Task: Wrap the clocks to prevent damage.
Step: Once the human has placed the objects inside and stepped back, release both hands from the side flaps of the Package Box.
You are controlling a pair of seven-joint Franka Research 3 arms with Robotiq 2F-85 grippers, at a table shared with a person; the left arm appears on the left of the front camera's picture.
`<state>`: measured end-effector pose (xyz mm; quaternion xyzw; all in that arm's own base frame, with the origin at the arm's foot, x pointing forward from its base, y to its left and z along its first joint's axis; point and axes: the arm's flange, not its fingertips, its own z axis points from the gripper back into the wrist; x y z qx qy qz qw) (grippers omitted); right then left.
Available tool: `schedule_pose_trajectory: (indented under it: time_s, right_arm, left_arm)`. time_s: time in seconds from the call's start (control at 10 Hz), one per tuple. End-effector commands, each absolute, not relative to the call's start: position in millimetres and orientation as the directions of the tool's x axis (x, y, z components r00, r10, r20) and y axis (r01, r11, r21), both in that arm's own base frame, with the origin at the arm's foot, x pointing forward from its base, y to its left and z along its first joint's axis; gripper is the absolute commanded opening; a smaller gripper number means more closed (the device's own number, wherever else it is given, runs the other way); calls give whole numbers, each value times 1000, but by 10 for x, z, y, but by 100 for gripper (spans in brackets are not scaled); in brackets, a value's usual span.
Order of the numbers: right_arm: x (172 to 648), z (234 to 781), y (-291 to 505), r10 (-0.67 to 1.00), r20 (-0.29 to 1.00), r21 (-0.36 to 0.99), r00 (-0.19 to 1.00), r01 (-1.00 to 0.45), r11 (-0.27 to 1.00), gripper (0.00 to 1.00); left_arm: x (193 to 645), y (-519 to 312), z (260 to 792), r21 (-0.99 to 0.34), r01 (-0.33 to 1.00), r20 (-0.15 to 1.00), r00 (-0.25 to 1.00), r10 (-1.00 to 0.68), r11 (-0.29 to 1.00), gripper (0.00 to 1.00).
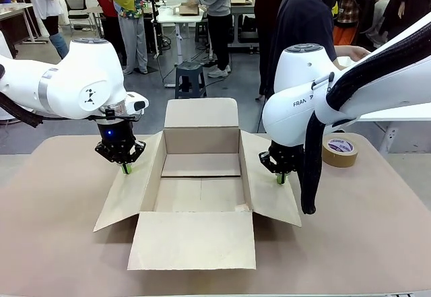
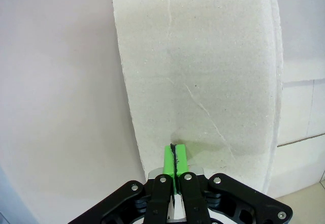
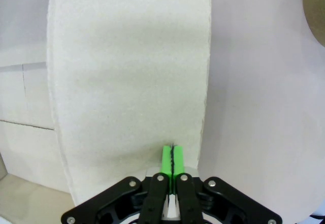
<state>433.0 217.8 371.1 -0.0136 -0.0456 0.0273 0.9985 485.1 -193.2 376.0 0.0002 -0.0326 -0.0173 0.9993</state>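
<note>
Cardboard box (image 1: 202,141) standing open at the middle of the table (image 1: 54,229), its four flaps folded outward, with my two arms posted at either side of it. My left gripper (image 1: 125,168) points down over the outer edge of the left flap (image 1: 131,189), and my right gripper (image 1: 281,178) points down over the right flap (image 1: 269,192), near that flap's outer edge. Seen from the left wrist, my left gripper's green pads (image 2: 170,163) are pressed flat together with nothing between them, their tips sitting over the pale flap close to its near edge. From the right wrist the picture is the same: the right gripper's pads (image 3: 167,160) are closed against each other, empty, right over the flap's surface. Whether either pair of tips actually touches the cardboard, I cannot tell. The box lies between my hands, its bare floor and far wall open to the front camera. On the table beyond my right arm sits a roll of brown tape (image 1: 339,150), well apart from the box. A person (image 1: 303,21) in a dark top stands at the far side of the table, behind my right arm.
</note>
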Motion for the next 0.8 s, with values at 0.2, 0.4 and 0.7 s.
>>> schedule_pose_trajectory:
  time_s: [0.2, 0.4, 0.7]
  right_arm:
    - [4330, 3707, 2180, 56, 90, -30, 994, -54, 998, 1]
    - [4330, 3707, 2180, 56, 90, -30, 994, -54, 998, 1]
    - [4330, 3707, 2180, 56, 90, -30, 994, -54, 998, 1]
  left_arm:
    - [4844, -1929, 3746, 12, 42, 65, 997, -43, 999, 0]
    - [4844, -1929, 3746, 12, 42, 65, 997, -43, 999, 0]
    - [4844, -1929, 3746, 12, 42, 65, 997, -43, 999, 0]
